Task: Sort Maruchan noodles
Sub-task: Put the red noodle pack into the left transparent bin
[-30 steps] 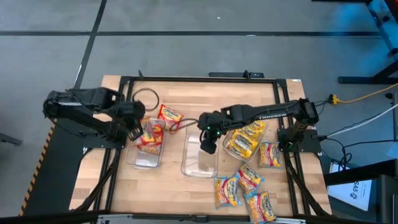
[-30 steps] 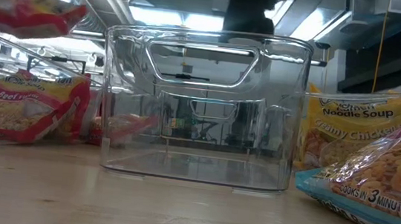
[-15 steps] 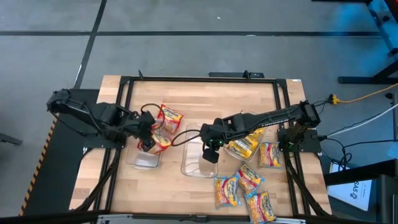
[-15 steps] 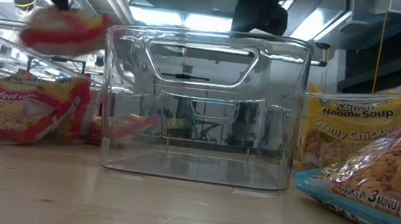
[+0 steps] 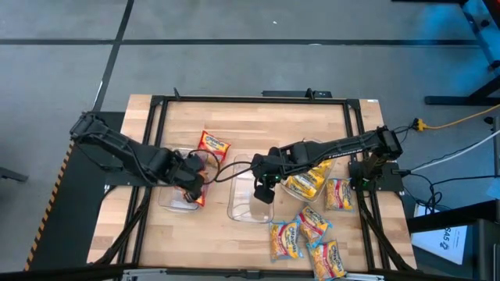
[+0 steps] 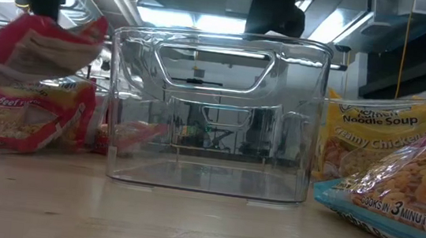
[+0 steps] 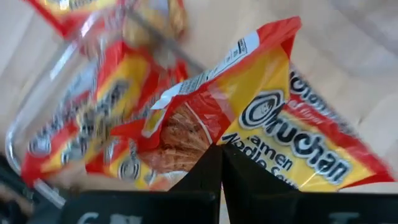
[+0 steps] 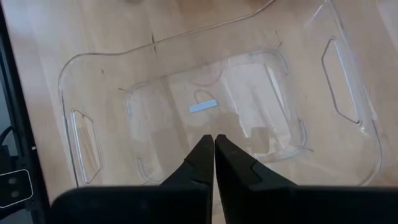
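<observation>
left gripper [image 5: 190,181] is pinched shut on the edge of a red beef ramen packet [image 7: 261,134], hanging it over the left clear tray [image 5: 173,204], which already holds red packets [image 7: 93,134]. right gripper [image 5: 263,186] hovers over the middle clear tray [image 8: 211,106], fingers closed and carrying nothing; that tray has only a small blue sticker [image 8: 203,106] inside. one more red packet [image 5: 212,144] lies on the wooden surface [image 5: 258,125] behind the trays, the creamy chicken packets [image 5: 308,176] fill the right-hand tray, and loose packets [image 5: 308,234] sit at the front right of the surface. risks: the grip is only on a thin crinkly edge, so the packet could slip out early or swing and land on the tray wall rather than inside. in the low view the held packet [image 6: 42,46] hangs tilted near the tray rim, so a low release may leave it draped over the edge. the pile already in there could make it slide out. the cable loop [image 5: 226,168] near the left gripper could snag. the two arms are close, so a reach for the next packet risks a clash.
</observation>
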